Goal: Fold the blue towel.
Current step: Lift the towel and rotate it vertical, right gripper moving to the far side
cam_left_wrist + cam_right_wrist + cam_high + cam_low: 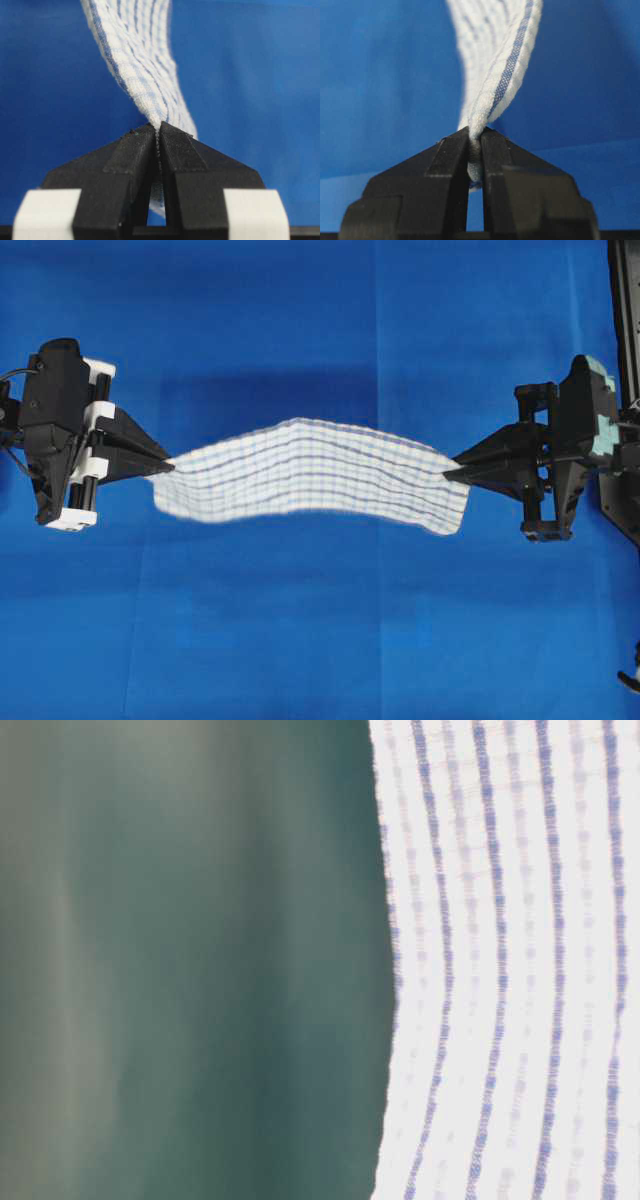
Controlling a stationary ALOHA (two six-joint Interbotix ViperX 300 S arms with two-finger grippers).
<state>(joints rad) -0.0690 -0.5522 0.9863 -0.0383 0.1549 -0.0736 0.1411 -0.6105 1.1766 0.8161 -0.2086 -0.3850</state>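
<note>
1. Black jaws of the left gripper (pixel 159 134) are pinching one end of the blue towel (pixel 142 65), pressed tight on the bunched weave.
2. The right gripper (pixel 475 135) is likewise clamping the towel's opposite end, a dark-blue stripe running away from its tips.
3. Farther out, the towel is hanging stretched between both grippers, sagging in a shallow arc above the blue sheet (pixel 320 640) that is covering the counter.
4. In the table-level view, the striped cloth is filling the right side, in sharp focus.
</note>
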